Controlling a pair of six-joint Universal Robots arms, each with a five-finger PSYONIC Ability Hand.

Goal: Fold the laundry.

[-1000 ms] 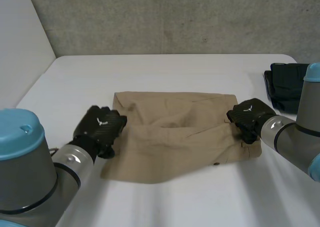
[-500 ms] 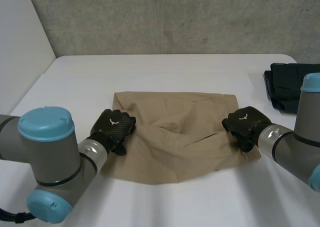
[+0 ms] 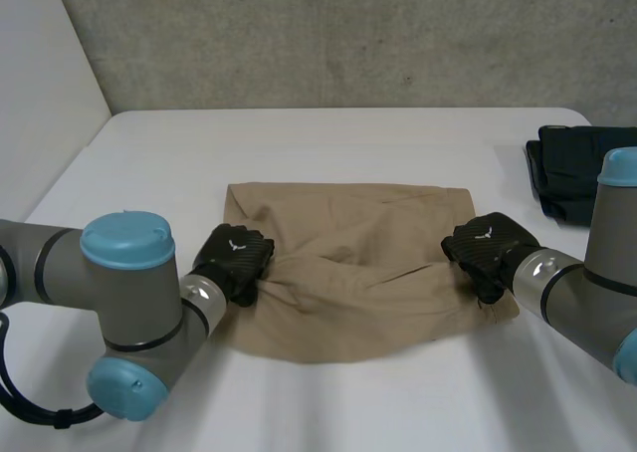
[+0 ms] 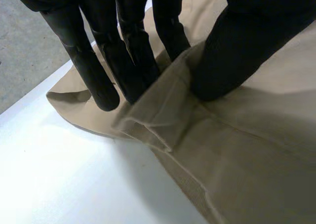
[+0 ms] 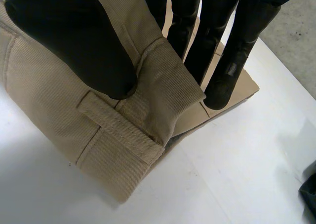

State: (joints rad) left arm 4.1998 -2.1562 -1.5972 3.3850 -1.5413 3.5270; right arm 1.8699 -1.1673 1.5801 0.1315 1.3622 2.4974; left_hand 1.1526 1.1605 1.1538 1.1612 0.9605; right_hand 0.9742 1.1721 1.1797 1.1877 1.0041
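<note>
Two hands: both black, one at each end of the tan garment (image 3: 348,273).
Left hand (image 3: 235,261): at the garment's left edge. In the left wrist view the fingers (image 4: 131,56) and thumb close on a raised fold of cloth, pinching it between them.
Right hand (image 3: 486,245): at the garment's right edge. In the right wrist view the thumb presses on the doubled waistband just beside a belt loop (image 5: 121,130), with the fingers on the other side of the fold, so the cloth is pinched.
Garment: lies near the middle of the tabletop, spread out, its far edge fairly straight. Creases run across it and gather toward the left hand.
Tabletop (image 3: 328,143): white and smooth, with a rounded far right corner.
Dark clothes (image 3: 569,173): a folded stack at the tabletop's right edge, well apart from the garment.
Room: a grey concrete wall (image 3: 348,34) stands behind the tabletop, and a plain white side wall (image 3: 40,84) is at the left.
</note>
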